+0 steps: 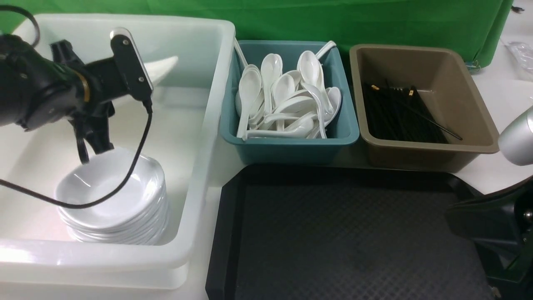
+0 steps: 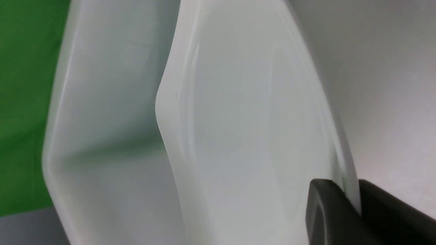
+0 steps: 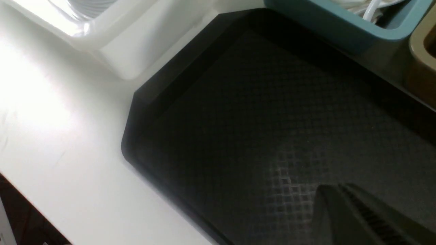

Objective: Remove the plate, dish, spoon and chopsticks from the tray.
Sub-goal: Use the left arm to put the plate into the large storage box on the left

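Hanging on edge over the white tub (image 1: 216,104), front view: 1 plate (image 1: 163,68), near 1 stack of small dishes (image 1: 112,196); tray (image 1: 354,233) just beside the tub. Left wrist view: left gripper (image 2: 352,207) clamped on the plate's rim. Right wrist view: right gripper (image 3: 333,191), jaws together, over the tray's floor.

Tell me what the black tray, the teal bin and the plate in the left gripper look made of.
The tray: probably moulded plastic, matte, with a fine diamond-textured floor. The teal bin: plastic by its look, smooth with a soft sheen and thick rim. The plate, clamped in the left gripper: glossy white, ceramic or melamine; the highlights cannot settle which.
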